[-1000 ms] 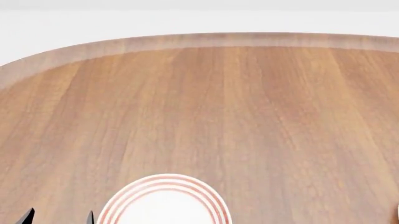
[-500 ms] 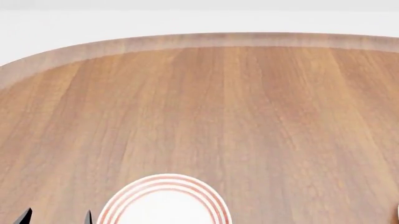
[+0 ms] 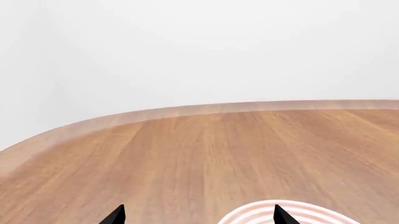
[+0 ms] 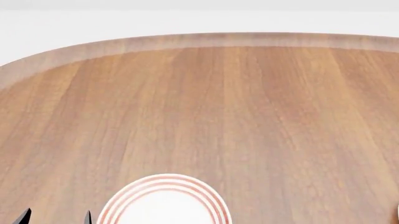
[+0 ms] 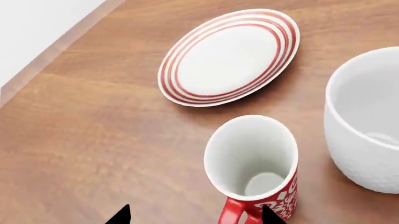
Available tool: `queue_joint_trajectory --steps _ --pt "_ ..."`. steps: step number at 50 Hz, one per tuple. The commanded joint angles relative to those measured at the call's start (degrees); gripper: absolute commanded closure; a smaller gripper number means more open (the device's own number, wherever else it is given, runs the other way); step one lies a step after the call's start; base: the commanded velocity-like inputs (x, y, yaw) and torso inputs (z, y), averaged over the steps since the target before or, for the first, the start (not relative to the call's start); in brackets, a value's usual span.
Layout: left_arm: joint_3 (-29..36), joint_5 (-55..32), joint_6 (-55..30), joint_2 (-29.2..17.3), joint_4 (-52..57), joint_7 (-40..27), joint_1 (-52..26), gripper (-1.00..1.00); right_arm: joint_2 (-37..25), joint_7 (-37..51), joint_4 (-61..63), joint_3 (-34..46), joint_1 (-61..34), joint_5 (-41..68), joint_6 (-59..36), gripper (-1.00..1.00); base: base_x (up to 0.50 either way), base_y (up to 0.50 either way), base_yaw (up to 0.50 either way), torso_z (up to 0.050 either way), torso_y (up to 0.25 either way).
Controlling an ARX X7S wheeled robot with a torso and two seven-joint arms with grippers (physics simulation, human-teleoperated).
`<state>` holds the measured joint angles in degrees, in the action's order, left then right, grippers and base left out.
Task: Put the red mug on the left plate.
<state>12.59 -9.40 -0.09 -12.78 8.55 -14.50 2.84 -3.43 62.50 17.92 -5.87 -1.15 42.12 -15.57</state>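
The red mug [image 5: 255, 163], white inside with a red loop handle, stands upright on the wooden table in the right wrist view. My right gripper [image 5: 194, 217] is open just above it; the handle sits between the tips, close to one fingertip [image 5: 269, 215]. A white plate with red rings [image 5: 229, 57] lies beyond the mug. The head view shows a red-ringed plate [image 4: 163, 200] at its bottom edge, with my open, empty left gripper [image 4: 56, 218] just to its left. In the left wrist view, my left gripper [image 3: 198, 217] is open, with one tip over the plate's rim [image 3: 262, 213]. The mug is out of the head view.
A larger plain white mug [image 5: 367, 116] stands close beside the red mug. The table's rounded far edge [image 4: 206, 39] meets a white wall. The table edge [image 5: 56, 46] also runs near the plate in the right wrist view.
My left gripper's tips have sunk slightly lower and to the left in the head view. The plate has not moved.
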Motion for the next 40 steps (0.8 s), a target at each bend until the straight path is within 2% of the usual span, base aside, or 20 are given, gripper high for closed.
queue_joint_trajectory --steps 1,8,26,40 --pt "0.3 -0.2 0.0 -0.3 0.1 -0.4 0.0 -1.00 0.4 1.6 -6.3 0.4 -3.2 -0.3 1.7 -1.00 0.00 0.00 0.00 0.000 0.000" --pt "0.5 -0.4 0.1 -0.5 0.2 -0.5 0.0 -1.00 0.0 3.1 -3.3 1.8 -1.5 0.7 1.2 -1.00 0.00 0.00 0.00 0.000 0.000" --pt "0.7 -1.2 0.2 -1.0 0.3 -0.9 -0.1 -1.00 -0.7 6.2 -8.2 1.8 -5.5 2.9 0.7 -1.00 0.00 0.00 0.00 0.000 0.000" --pt "0.7 -1.8 0.1 -1.5 1.3 -1.3 0.4 -1.00 -0.7 5.3 -12.7 2.0 -6.9 5.4 1.2 -1.00 0.00 0.00 0.00 0.000 0.000"
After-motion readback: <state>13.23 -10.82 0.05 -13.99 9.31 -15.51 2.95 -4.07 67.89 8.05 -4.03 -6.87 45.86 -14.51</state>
